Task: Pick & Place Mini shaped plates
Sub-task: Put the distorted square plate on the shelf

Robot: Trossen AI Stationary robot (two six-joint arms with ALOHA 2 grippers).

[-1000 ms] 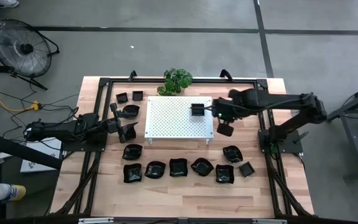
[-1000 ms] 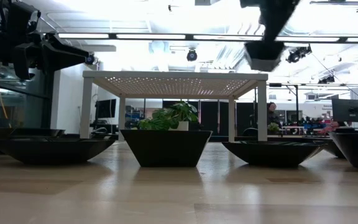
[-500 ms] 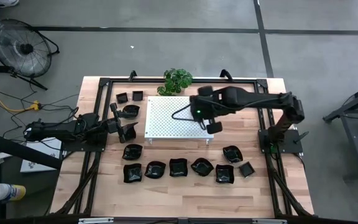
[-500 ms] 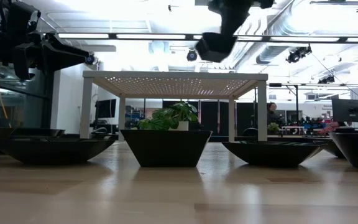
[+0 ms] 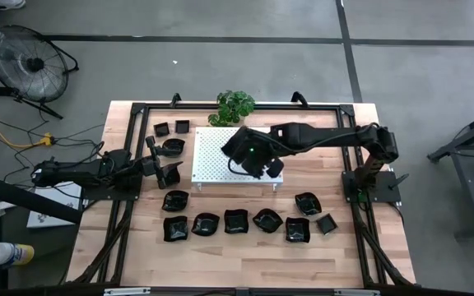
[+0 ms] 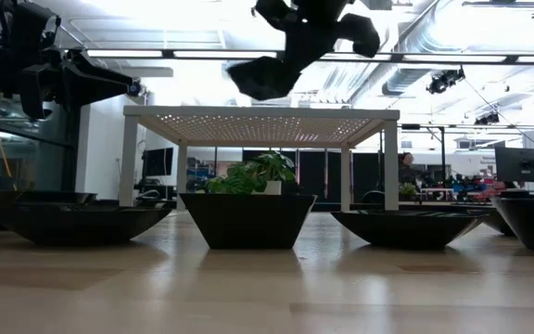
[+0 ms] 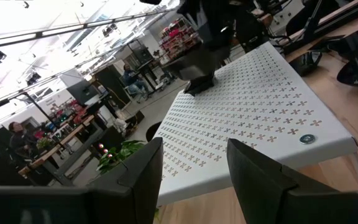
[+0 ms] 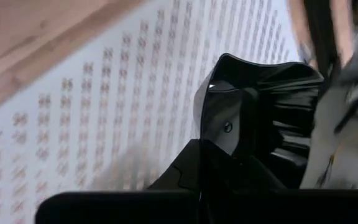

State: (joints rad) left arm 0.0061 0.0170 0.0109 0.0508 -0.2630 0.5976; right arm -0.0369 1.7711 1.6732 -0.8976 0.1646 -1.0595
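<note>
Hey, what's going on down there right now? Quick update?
Right gripper shut on a small black plate, above the white board. Left gripper open, empty, waiting beside the board. Nothing in the way.

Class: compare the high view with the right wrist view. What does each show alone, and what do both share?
High view only: the green potted plant, the row of glossy black mini plates on the wooden table, and the left end effector. Right wrist view only: the ribbed inside of the black dish the right end effector holds. Both: the white perforated board.
</note>
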